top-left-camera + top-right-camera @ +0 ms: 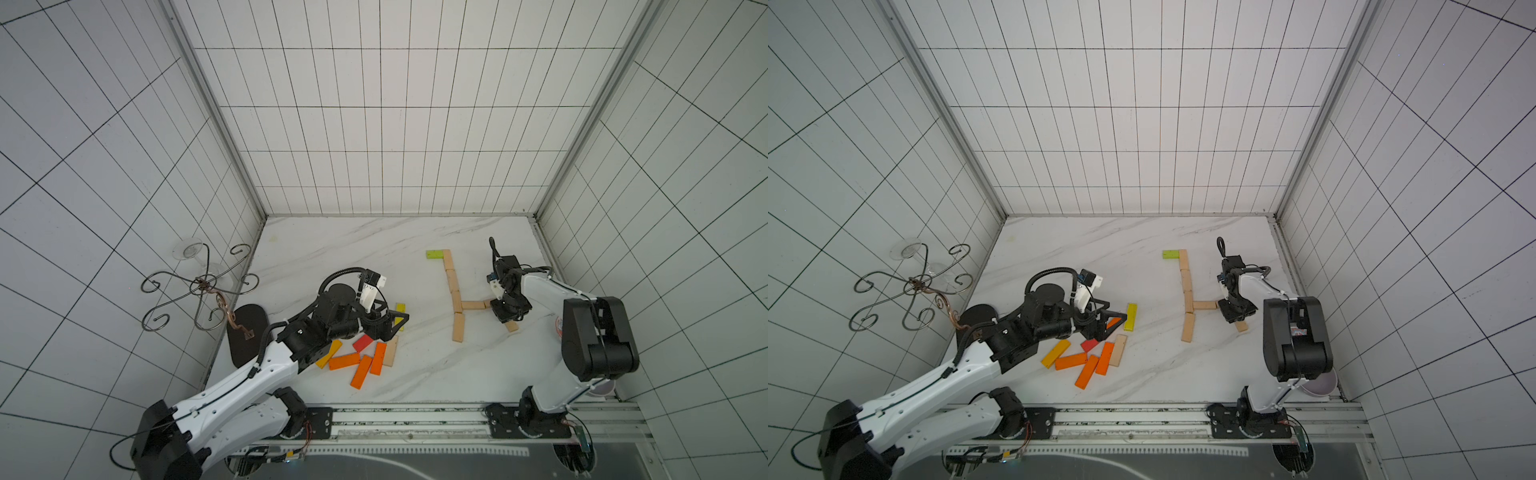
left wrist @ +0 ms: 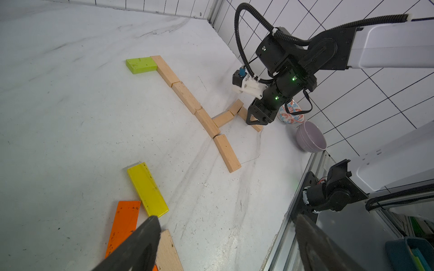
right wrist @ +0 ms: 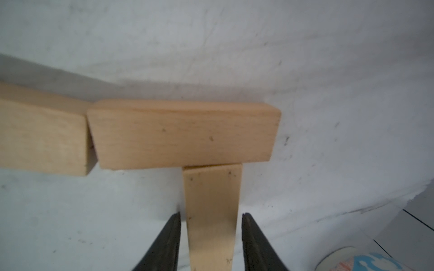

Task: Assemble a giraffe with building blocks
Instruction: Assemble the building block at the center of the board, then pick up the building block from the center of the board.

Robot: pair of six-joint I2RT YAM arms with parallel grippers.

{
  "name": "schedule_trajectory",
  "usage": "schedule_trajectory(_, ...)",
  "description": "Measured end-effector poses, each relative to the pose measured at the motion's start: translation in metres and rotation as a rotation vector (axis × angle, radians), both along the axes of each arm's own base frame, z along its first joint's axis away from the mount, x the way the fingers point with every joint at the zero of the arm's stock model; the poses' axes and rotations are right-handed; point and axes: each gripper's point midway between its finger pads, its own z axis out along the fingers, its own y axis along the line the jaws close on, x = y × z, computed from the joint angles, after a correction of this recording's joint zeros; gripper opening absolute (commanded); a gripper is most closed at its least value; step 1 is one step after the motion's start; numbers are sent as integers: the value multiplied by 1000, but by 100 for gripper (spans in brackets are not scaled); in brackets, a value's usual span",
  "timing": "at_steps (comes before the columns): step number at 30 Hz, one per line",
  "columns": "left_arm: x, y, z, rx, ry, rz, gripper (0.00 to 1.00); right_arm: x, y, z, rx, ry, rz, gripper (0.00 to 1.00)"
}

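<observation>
The flat giraffe figure lies on the marble table: a green block (image 1: pixel 434 254) as head, a row of plain wooden blocks (image 1: pixel 451 274) as neck, a body block (image 1: pixel 473 305) and a front leg (image 1: pixel 458 328). My right gripper (image 1: pixel 505 318) stands over the rear leg block (image 3: pixel 211 199), which butts against a short body block (image 3: pixel 183 133). Its fingers (image 3: pixel 171 234) are open, with a small gap on each side of the block. My left gripper (image 2: pixel 226 223) hangs wide open and empty over the loose pile of orange blocks (image 1: pixel 344 361), next to a yellow block (image 2: pixel 148 187).
A red block (image 1: pixel 363 343) and a plain wooden block (image 1: pixel 390 351) lie in the pile. A wire glass rack (image 1: pixel 199 286) on a black base (image 1: pixel 249 332) stands at the left edge. A lilac bowl (image 2: pixel 311 138) and a patterned bowl (image 2: pixel 291 112) sit by the right wall.
</observation>
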Motion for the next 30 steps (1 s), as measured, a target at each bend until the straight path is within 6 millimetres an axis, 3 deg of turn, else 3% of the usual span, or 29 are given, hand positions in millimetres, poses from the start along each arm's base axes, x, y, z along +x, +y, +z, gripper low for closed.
schedule_trajectory(8, 3, 3, 0, 0, 2, 12, 90, 2, 0, 17, 3, -25, 0, 48)
schedule_trajectory(11, 5, 5, -2, 3, 7, 20, 90, 11, 1, 42, 8, -81, -1, 49)
schedule_trajectory(16, 9, 7, -6, 12, 17, 33, 90, 37, 10, 105, 34, -264, -12, 51)
schedule_trajectory(19, 11, 10, -9, 24, 26, 45, 90, 52, 30, 144, 71, -391, 0, 51)
schedule_trajectory(22, 15, 14, -11, 40, 19, 73, 90, 61, 66, 174, 135, -507, 35, 50)
schedule_trajectory(28, 23, 29, -9, 75, -18, 159, 89, 60, 137, 218, 317, -682, 99, 49)
schedule_trajectory(30, 25, 36, -9, 94, -26, 192, 89, 55, 158, 241, 408, -761, 112, 49)
